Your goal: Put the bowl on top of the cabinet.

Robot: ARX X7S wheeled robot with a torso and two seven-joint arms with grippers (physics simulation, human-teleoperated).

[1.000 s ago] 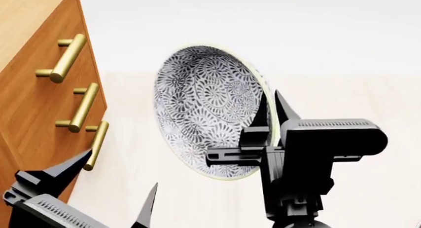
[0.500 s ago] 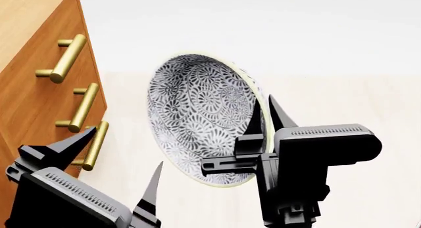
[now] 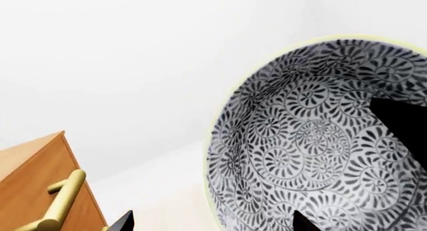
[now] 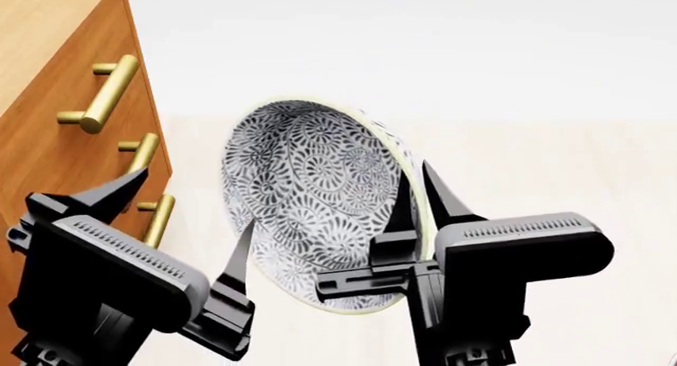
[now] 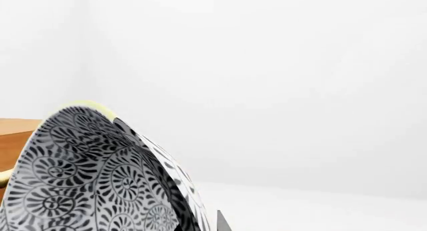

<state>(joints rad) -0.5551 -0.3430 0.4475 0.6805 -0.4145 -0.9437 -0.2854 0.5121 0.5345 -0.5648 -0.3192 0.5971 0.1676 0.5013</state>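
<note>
Patterned black-and-white, the bowl (image 4: 312, 200) hangs tipped on edge because my right gripper (image 4: 414, 196) pinches its rim. My left gripper (image 4: 174, 223) hangs spread wide just beside it, near the cabinet (image 4: 53, 144).

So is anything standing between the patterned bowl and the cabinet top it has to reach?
Nothing visible does. The black-and-white floral bowl, pinched at its rim by the right gripper, hangs beside the orange-brown wooden cabinet; the open left gripper sits lower, near the brass handles.
</note>
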